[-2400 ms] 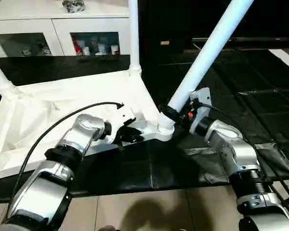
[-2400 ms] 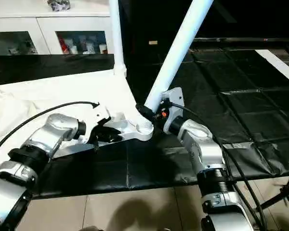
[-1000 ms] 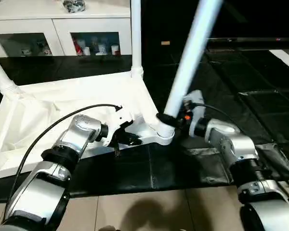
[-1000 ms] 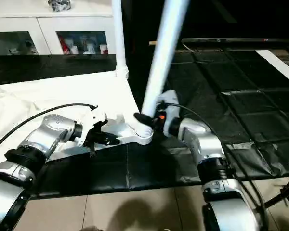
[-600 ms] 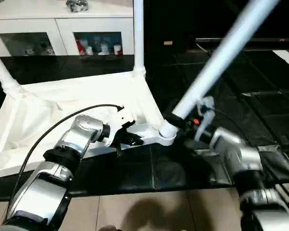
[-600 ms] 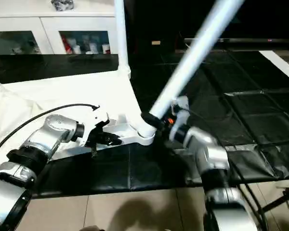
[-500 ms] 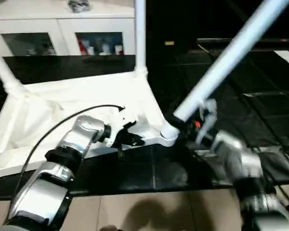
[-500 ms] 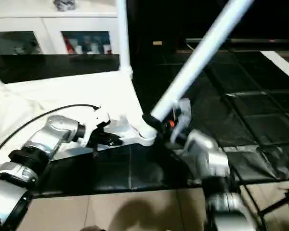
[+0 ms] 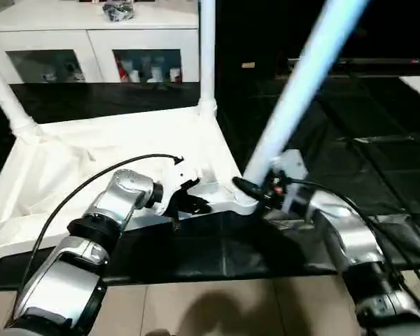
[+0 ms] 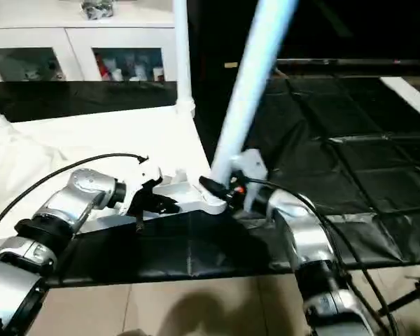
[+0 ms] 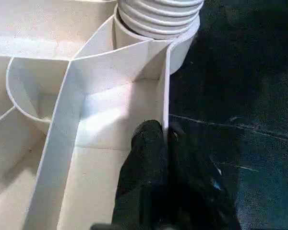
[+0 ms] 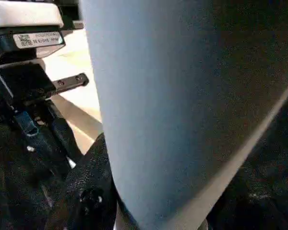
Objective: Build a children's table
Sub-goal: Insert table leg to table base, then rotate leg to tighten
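Fingers of my left gripper (image 11: 165, 143) are pinched nearly shut on the thin rim wall of the tabletop (image 9: 77, 168), one inside the wall, one outside. Judged purpose: anchoring the near corner so it cannot slide on the black mat (image 9: 378, 140).

Right gripper (image 9: 255, 190) stands about half open, its fingers closed around the base of the leaning leg (image 9: 301, 84), just above the near corner socket (image 11: 158, 21). That leg tilts away from upright; its threaded end sits in the socket, not yet seated straight by my reading.

Tabletop lies upside down, ribs up. Two more legs stand upright in its far sockets: one at the far right corner (image 9: 207, 49), one at the far left (image 9: 3, 94).

White glass-door cabinet (image 9: 91, 42) stands beyond.
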`<state>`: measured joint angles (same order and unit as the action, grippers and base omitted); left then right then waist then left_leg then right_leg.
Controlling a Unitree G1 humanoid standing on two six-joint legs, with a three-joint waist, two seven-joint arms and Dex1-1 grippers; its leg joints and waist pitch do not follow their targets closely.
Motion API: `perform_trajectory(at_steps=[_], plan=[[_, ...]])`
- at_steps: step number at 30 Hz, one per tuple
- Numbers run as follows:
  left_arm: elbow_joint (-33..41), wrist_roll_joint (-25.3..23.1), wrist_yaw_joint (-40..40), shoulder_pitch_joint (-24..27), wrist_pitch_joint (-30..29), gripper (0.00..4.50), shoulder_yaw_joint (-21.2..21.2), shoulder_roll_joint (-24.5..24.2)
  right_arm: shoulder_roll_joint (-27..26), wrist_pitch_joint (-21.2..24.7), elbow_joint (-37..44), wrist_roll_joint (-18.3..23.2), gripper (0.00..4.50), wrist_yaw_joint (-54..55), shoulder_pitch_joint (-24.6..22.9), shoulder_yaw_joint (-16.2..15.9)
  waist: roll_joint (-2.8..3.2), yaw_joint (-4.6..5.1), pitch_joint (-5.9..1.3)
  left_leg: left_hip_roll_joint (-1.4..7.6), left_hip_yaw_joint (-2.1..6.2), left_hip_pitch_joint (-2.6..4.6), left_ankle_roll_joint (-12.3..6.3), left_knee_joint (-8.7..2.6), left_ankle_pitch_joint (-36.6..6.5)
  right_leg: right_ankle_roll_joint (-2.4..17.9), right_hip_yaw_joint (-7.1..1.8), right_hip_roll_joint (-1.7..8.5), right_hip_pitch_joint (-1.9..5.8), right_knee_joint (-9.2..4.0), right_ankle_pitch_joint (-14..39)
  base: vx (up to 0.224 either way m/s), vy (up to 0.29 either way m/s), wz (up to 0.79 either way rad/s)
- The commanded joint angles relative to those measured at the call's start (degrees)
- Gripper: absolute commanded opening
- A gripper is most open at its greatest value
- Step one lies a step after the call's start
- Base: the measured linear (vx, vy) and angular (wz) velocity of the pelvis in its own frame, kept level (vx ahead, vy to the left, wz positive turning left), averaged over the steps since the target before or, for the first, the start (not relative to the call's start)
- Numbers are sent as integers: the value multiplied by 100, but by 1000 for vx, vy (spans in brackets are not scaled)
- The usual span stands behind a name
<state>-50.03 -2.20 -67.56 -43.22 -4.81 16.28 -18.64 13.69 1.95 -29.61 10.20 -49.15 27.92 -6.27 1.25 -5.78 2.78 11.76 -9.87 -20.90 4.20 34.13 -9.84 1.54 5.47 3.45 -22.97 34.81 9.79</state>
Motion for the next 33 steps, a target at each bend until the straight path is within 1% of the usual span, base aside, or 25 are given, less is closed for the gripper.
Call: perform_trajectory(at_steps=[1,2,3,4,6,7,9,11,12,13,14,15,16,17,19,21,23,25,26,28,29,30,31,32,33], plan=[[107,-57,29,-59,224,0,-44,-160,-115,227,-509,-113,193,-537,-136,-407,-96,9,-333,147,64,66,-251,-411,-1465,678,-300,527,266,-585,2564,0,0,0],[138,-89,-64,-48,265,0,14,-179,-125,229,-557,-67,193,-665,-91,-412,-112,26,-336,148,63,50,-260,-415,-1458,670,-304,534,276,-583,2568,0,0,0],[176,-133,-200,-43,339,0,97,-204,-114,243,-604,-22,193,-848,-44,-455,-92,22,-339,159,63,62,-256,-416,-1463,678,-310,536,266,-586,2542,0,0,0],[200,-166,-323,-47,395,0,166,-221,-88,265,-626,9,193,-1041,-11,-518,-84,32,-335,177,65,65,-256,-426,-1497,719,-313,526,261,-580,2430,0,0,0],[214,-215,-562,-73,517,0,284,-230,-9,346,-622,17,193,-1539,8,-691,-109,35,-345,188,63,58,-243,-432,-1506,796,-315,522,281,-548,2202,0,0,0],[212,-220,-585,-78,529,0,296,-228,6,354,-612,9,193,-1594,2,-719,-89,23,-346,193,55,67,-253,-430,-1512,857,-317,515,276,-543,2097,0,0,0],[182,-260,-664,-123,596,0,361,-212,76,346,-581,-55,193,-1845,-37,-860,-93,9,-342,202,53,77,-239,-437,-1543,929,-319,518,274,-534,2023,0,0,0],[159,-284,-688,-148,630,0,389,-203,100,322,-590,-83,193,-1947,-46,-914,-108,-16,-335,197,47,93,-208,-433,-1622,928,-321,531,271,-548,2148,0,0,0],[83,-323,-705,-227,653,0,421,-177,130,310,-571,-94,193,-2112,-66,-975,-79,-32,-328,197,57,100,-183,-442,-1675,904,-319,540,271,-559,2284,0,0,0],[58,-332,-701,-249,657,0,425,-169,134,302,-574,-101,193,-2140,-67,-985,-93,-37,-313,195,57,115,-158,-447,-1783,848,-317,541,265,-592,2486,0,0,0],[-47,-361,-657,-325,665,0,424,-140,124,276,-610,-127,193,-2181,-58,-1001,-68,-40,-303,189,62,128,-144,-450,-1856,826,-311,537,257,-601,2608,0,0,0],[-125,-381,-630,-378,677,0,422,-121,113,253,-647,-149,193,-2217,-48,-1006,-81,-36,-281,180,63,175,-117,-454,-2024,745,-296,543,234,-653,2933,0,0,0],[-218,-410,-566,-434,692,0,414,-105,87,218,-693,-181,193,-2210,-22,-1009,-15,-38,-269,175,78,205,-86,-459,-2154,713,-284,546,225,-673,3112,0,0,0],[-274,-423,-526,-466,697,0,405,-97,69,197,-719,-196,193,-2198,-4,-1007,-61,-18,-275,158,77,251,-68,-455,-2270,621,-262,543,223,-729,3347,0,0,0],[-377,-392,-445,-532,643,0,338,-60,19,170,-758,-192,193,-2139,50,-960,-24,-25,-292,172,96,231,-63,-485,-2179,639,-269,553,264,-725,3214,0,0,0],[-420,-380,-412,-554,624,0,301,-38,3,161,-775,-183,193,-2116,66,-934,-36,-28,-296,178,92,219,-91,-490,-2145,695,-272,542,262,-706,3080,0,0,0],[-481,-370,-316,-577,568,0,243,-5,-52,124,-864,-184,193,-1936,97,-845,-53,-34,-300,179,88,205,-116,-487,-2075,717,-277,556,267,-699,3071,0,0,0],[-607,-246,-76,-655,344,0,34,81,-237,-75,-1178,-305,193,-1179,217,-566,-2,-18,-285,164,93,224,-93,-478,-2178,669,-261,560,240,-728,3264,0,0,0],[-619,-216,-21,-669,297,0,-11,96,-276,-115,-1251,-333,193,-987,251,-506,-13,28,-282,152,109,244,-10,-476,-2283,635,-234,567,221,-742,3428,0,0,0],[-628,-173,91,-685,216,0,-82,116,-337,-164,-1396,-374,193,-647,325,-405,-18,73,-268,143,134,243,26,-486,-2398,566,-200,554,225,-764,3579,0,0,0],[-594,-29,331,-712,-37,0,-284,174,-454,-185,-1744,-413,193,78,535,-176,51,137,-263,129,147,273,50,-469,-2545,490,-168,562,204,-800,3733,0,0,0],[-594,-29,331,-712,-37,0,-284,174,-454,-185,-1744,-413,193,78,535,-176,24,193,-263,132,163,249,33,-479,-2599,477,-135,550,229,-818,3720,0,0,0],[-489,75,495,-700,-245,0,-417,219,-537,-153,-2008,-416,193,609,723,-17,23,218,-273,152,170,229,55,-495,-2569,502,-134,558,261,-797,3612,0,0,0],[-236,199,745,-637,-536,0,-593,301,-676,-68,-2471,-410,193,1424,1058,196,74,258,-309,179,197,204,76,-523,-2546,600,-135,567,293,-745,3288,0,0,0],[-155,221,804,-610,-602,0,-628,321,-712,-41,-2590,-410,193,1625,1145,238,78,298,-316,183,203,184,91,-528,-2507,677,-135,560,295,-726,3083,0,0,0]])
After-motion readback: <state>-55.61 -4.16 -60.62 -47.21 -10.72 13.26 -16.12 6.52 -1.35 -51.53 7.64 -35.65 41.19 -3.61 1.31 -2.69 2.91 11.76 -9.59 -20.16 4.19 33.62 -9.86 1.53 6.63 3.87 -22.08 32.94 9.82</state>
